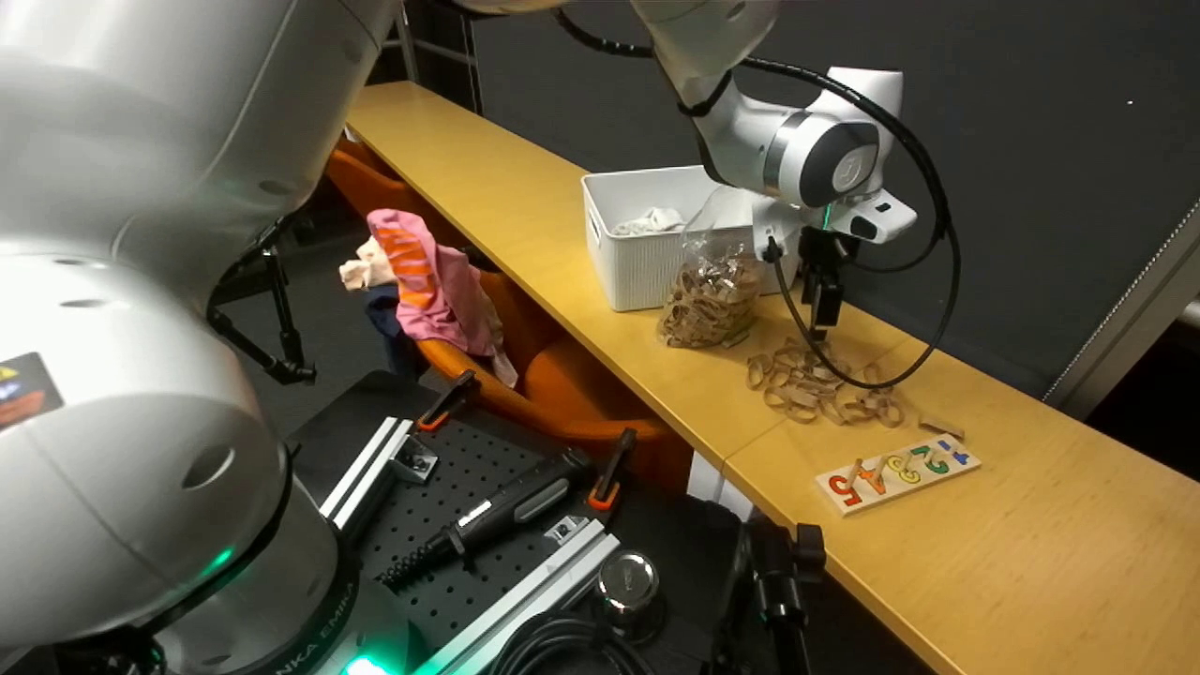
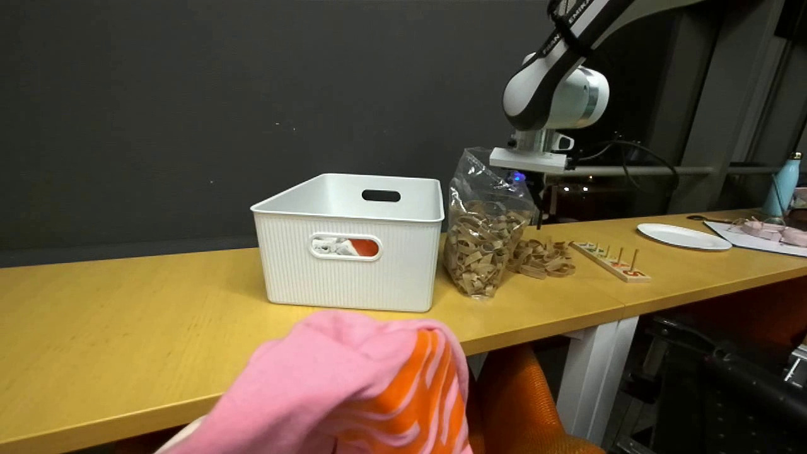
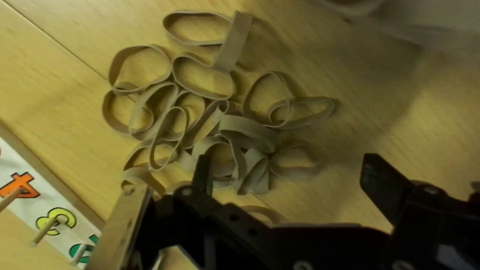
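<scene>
Likely light, soft and springy, the rubber bands [image 3: 245,129] are best pinched by an upright side, the gripper [image 3: 287,159] spread wide, empty.

The rounded white arm [image 1: 206,150] has a black cable [image 1: 937,197] and black claw [image 3: 287,159].

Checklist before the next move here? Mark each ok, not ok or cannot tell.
1. Gripper open, nothing held: ok.
2. Rubber bands in wrist view, loose on the table: ok.
3. Rubber bands separated: not ok, many overlap.
4. Rubber bands centred between the fingers: not ok, most lie toward one of them.
5. Plastic bag clear of the gripper: cannot tell, they overlap in an exterior view.
6. Cable clear of the rubber bands: cannot tell, it crosses in front of them in an exterior view.
</scene>
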Tool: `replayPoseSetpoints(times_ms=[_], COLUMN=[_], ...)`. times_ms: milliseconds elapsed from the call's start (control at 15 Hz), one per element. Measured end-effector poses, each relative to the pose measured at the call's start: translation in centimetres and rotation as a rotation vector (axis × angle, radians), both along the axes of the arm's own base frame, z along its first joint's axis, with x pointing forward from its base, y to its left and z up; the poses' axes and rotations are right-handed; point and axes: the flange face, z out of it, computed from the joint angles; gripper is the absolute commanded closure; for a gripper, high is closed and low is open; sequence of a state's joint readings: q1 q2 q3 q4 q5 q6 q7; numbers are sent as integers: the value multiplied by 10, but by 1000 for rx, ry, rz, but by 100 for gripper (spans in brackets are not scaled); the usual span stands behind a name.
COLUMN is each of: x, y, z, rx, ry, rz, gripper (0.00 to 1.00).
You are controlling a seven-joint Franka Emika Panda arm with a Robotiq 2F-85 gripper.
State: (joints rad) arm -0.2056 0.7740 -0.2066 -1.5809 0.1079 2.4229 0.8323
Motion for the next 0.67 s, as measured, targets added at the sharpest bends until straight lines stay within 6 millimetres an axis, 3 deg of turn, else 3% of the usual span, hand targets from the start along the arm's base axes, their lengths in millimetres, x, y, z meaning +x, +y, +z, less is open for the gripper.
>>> replayPoseSetpoints(times_ms=[333, 667], x=[17, 18], y=[5, -3], z=[-37, -27], rx=[1, -16], ry=[4, -7], rz=[18, 2], gripper=[0, 0])
